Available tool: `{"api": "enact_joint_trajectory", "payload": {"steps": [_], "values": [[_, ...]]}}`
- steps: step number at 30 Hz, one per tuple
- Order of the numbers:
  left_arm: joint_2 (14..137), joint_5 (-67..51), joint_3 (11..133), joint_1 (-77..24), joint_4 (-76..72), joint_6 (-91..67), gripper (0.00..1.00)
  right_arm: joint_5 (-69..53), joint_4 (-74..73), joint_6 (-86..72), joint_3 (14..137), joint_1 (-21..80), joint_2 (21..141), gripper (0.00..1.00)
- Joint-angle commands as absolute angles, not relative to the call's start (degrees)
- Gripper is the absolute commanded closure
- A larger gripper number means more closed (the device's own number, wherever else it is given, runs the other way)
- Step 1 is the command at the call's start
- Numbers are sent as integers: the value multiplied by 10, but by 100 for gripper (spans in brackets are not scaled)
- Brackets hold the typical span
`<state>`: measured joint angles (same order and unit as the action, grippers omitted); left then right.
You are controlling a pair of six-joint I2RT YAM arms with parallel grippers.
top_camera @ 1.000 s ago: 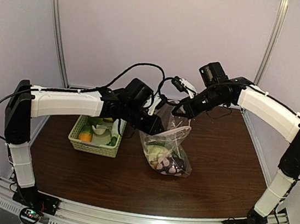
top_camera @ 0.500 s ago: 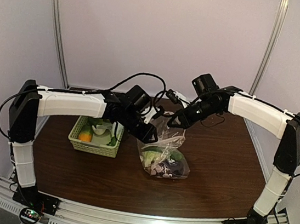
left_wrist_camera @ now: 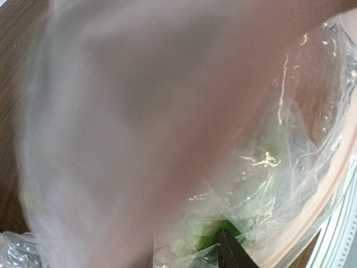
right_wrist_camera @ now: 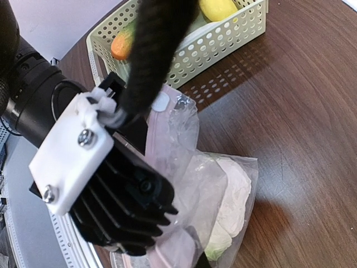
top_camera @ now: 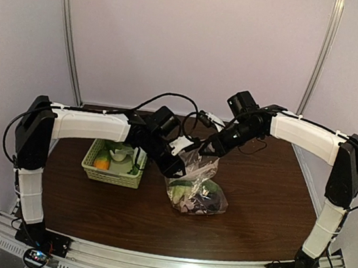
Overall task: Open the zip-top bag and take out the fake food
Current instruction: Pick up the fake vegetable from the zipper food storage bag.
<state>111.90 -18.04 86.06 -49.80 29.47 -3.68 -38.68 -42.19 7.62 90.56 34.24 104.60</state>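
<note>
**Pinching bag top, toy food inside**

Bag point(top_camera: 199, 171) sits mid-table, bottom on the wood, top edge pulled up toward the far side. Toy food point(top_camera: 192, 194) is bunched in the bottom: whitish lumps, green bits, one dark purple piece at the near right. Can't tell if the zip strip point(right_wrist_camera: 162, 139) is sealed or parted; it shows as a pinkish band in both wrist views.

Right gripper point(top_camera: 207, 149): jaws closed, clamped on the bag's top edge from the far right. Its own fingers don't show in its wrist view, which looks down past the left arm's black wrist housing point(right_wrist_camera: 122, 206) at the bag.

Left gripper point(top_camera: 176, 168): up against the bag's upper left side. Can't tell whether its jaws are apart or closed. Its wrist view is almost all blurred plastic close to the lens, green food behind it, one dark fingertip point(left_wrist_camera: 234, 254) at the bottom edge.

Basket point(top_camera: 112, 173), pale green lattice, stands just left of the bag, not touching. Holds an orange piece point(top_camera: 102, 161), a yellow piece point(right_wrist_camera: 217, 8) and something white. Table point(top_camera: 261, 211) is dark brown wood.
</note>
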Motion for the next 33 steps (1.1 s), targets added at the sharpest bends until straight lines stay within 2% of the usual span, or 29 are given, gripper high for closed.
{"api": "enact_joint_trajectory", "payload": {"steps": [1,13,19,27,33], "values": [[1133,-247,867,-507,330,62,59,-396,-415,87,903,339,1045,100],[1134,-309,847,-530,309,78,59,-414,-427,91,901,340,1050,100],[1147,-259,823,-535,254,37,60,-417,-430,99,894,340,1055,100],[1153,-229,811,-540,205,5,84,-414,-433,106,890,341,1060,100],[1112,-181,821,-540,192,-38,89,-392,-433,119,883,341,1061,100]]}}
